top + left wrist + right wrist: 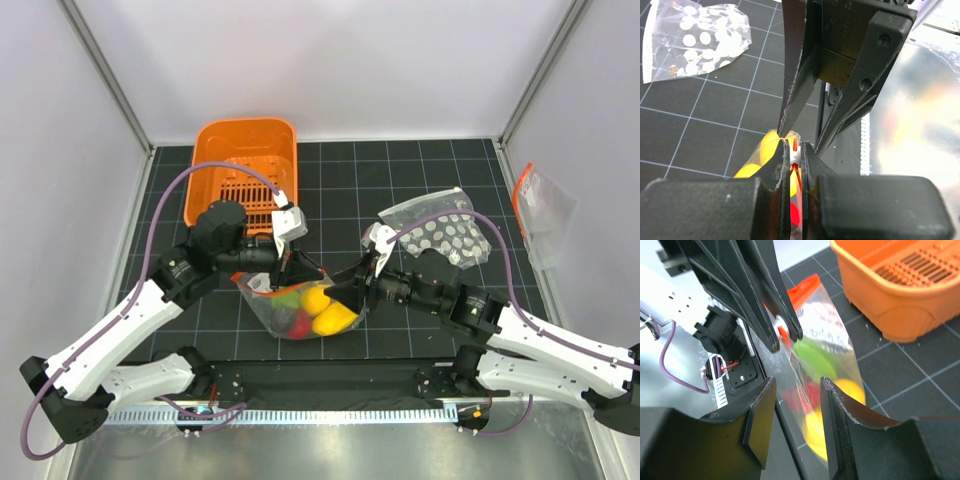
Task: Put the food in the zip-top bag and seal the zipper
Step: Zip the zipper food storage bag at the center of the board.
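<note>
Left gripper (796, 149) clenches the zipper (802, 290); right gripper (797, 385), fingers parted at 3 o'clock of the zip-top bag (840, 340) holding the food (325, 312), should pinch alongside and slide.

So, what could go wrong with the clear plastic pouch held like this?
1. The left gripper is shut on only the orange-red zipper strip of the clear plastic pouch; the strip may slip out.
2. The right gripper stands open around the pouch, so it gives no support; the pouch could tip.
3. Whether the strip is sealed along its whole width cannot be seen; the yellow, green and red toy food might spill.
</note>
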{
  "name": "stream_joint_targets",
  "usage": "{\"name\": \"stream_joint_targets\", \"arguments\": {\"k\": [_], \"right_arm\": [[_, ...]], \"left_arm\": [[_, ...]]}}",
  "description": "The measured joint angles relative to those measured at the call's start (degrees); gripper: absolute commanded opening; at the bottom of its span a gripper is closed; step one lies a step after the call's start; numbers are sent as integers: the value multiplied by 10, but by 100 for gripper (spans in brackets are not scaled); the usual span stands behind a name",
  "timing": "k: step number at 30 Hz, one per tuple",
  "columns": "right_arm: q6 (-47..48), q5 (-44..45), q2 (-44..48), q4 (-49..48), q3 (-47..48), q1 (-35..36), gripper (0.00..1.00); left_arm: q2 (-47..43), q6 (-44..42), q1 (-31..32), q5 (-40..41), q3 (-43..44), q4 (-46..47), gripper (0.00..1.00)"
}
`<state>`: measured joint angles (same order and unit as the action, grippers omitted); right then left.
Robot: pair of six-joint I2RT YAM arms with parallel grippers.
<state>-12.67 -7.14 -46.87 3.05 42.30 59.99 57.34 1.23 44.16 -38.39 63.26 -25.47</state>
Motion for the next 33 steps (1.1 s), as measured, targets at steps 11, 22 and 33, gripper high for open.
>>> {"name": "stream_joint_targets", "arguments": {"k": [11, 22, 33], "right_arm": [[19, -24, -32, -35, 0, 0, 20], [8, 3, -17, -43, -5, 1, 1], [-36, 138, 79, -52, -59, 7, 1]], "left_arm": [[-2, 1, 0, -12, -3, 0, 0], [-2, 3, 1, -8, -6, 6, 0], [7, 3, 8, 52, -9, 22, 0]]}}
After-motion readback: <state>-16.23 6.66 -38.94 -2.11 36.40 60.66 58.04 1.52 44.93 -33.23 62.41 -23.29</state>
